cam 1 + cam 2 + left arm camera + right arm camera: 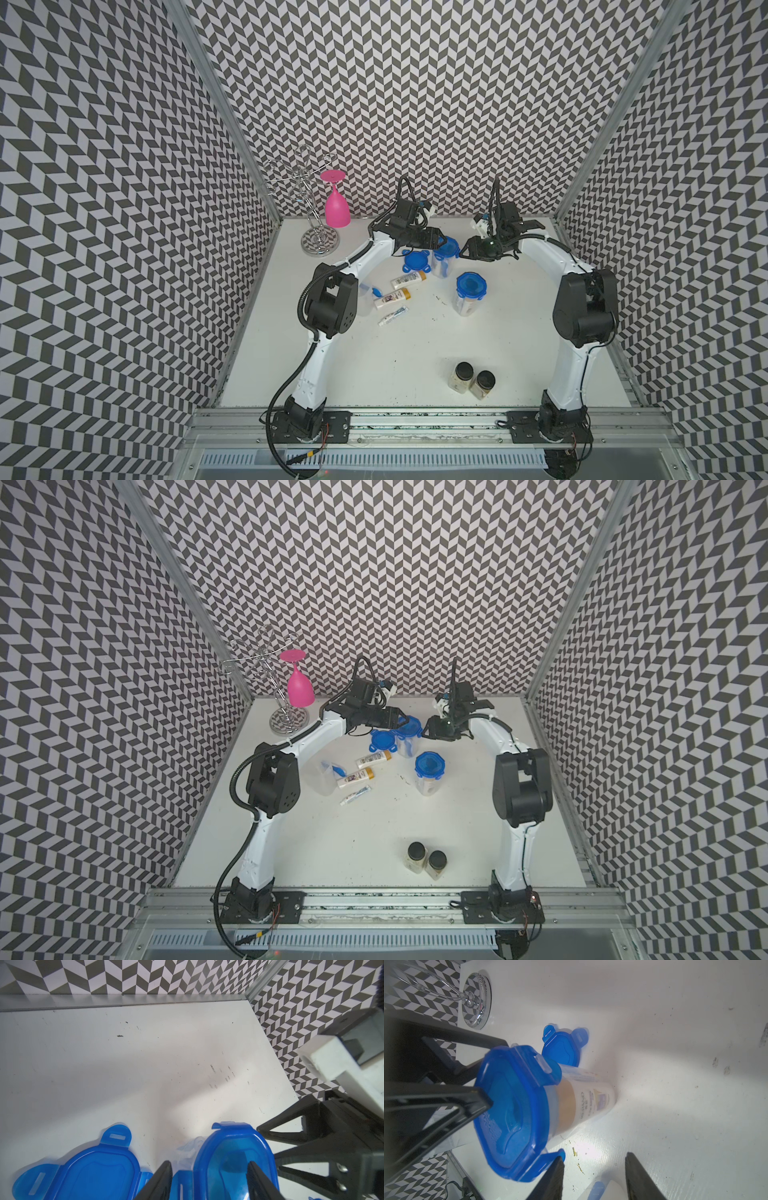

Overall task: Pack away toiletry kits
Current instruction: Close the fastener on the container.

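**Toiletry kits on the white table: items as they stand**

Landmark: central tub [441,268]. It is tall, clear and upright toward the back of the table [415,353], with a blue four-tab lid [512,1109] seated on top. A packed bottle [591,1103], white with a gold cap, shows through its wall (I cannot read the label).

- Left gripper [208,1181]: on the tub's left, jaws parted and straddling one edge of the lid. One finger [475,1097] lies on the lid's top. No clamping visible.
- Right gripper [596,1177]: on the tub's right, jaws apart with nothing between them. One fingertip touches a flipped-out lid tab.
- Loose lid [415,262]: blue, flat on the table, just beside the tub's left.
- First bottle [408,280]: white, gold cap, lying down just in front of the loose lid.
- Second bottle [392,299]: same kind, lying farther front-left.
- Toothpaste tube [392,316]: thin, white-blue, lying just in front of the second bottle.
- Lidless tub [322,781]: clear, well left of the central tub. A blue toothbrush [336,769] shows at its mouth.
- Second lidded tub [469,297]: upright, near the central tub's front-right.
- Black-capped jars [461,376]: two, side by side, well in front.
- Pink wine glass [336,203]: inverted on a wire rack [309,208], far to the left.
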Controlling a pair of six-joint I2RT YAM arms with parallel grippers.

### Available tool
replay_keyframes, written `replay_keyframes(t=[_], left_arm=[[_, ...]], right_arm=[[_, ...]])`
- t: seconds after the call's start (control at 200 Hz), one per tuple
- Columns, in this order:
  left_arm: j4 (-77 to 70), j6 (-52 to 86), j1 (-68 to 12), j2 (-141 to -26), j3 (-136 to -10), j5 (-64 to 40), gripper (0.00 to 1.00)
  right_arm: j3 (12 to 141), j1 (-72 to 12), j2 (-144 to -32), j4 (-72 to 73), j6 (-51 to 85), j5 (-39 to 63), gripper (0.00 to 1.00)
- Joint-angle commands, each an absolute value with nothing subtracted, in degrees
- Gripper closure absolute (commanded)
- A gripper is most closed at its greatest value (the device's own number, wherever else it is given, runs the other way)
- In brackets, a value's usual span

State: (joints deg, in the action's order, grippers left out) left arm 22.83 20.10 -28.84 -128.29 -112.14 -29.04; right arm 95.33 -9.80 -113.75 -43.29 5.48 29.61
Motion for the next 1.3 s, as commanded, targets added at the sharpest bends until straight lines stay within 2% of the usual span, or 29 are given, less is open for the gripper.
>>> replay_keyframes(t=[0.0, 0.215, 0.451, 0.641, 0.871, 1.072, 1.297], left_arm=[[20.3, 27.1, -30.6, -125.6, -108.9, -36.6, 0.40], [17.9, 32.2, -31.0, -124.5, -106.3, -36.1, 0.42], [19.2, 33.8, -31.0, -124.5, -106.9, -31.9, 0.40], [28.3, 29.1, -28.9, -126.6, -114.8, -26.0, 0.32], [39.4, 20.9, -28.3, -123.2, -119.1, -14.9, 0.30], [43.2, 19.9, -30.7, -117.9, -112.9, -14.1, 0.32], [39.3, 24.1, -31.6, -114.5, -106.1, -17.2, 0.33]], right_arm=[[96.5, -10.2, -115.1, -38.3, 6.4, 32.7, 0.53], [95.7, -10.3, -114.9, -36.8, 7.2, 34.2, 0.53], [93.7, -10.4, -113.7, -36.2, 7.5, 34.3, 0.54], [94.9, -10.3, -113.0, -38.1, 6.1, 31.5, 0.54], [99.5, -8.8, -112.0, -43.4, 3.5, 26.7, 0.52], [96.7, -8.7, -108.9, -44.5, 2.9, 26.5, 0.52], [93.5, -8.8, -108.8, -45.3, 1.8, 27.5, 0.53]])
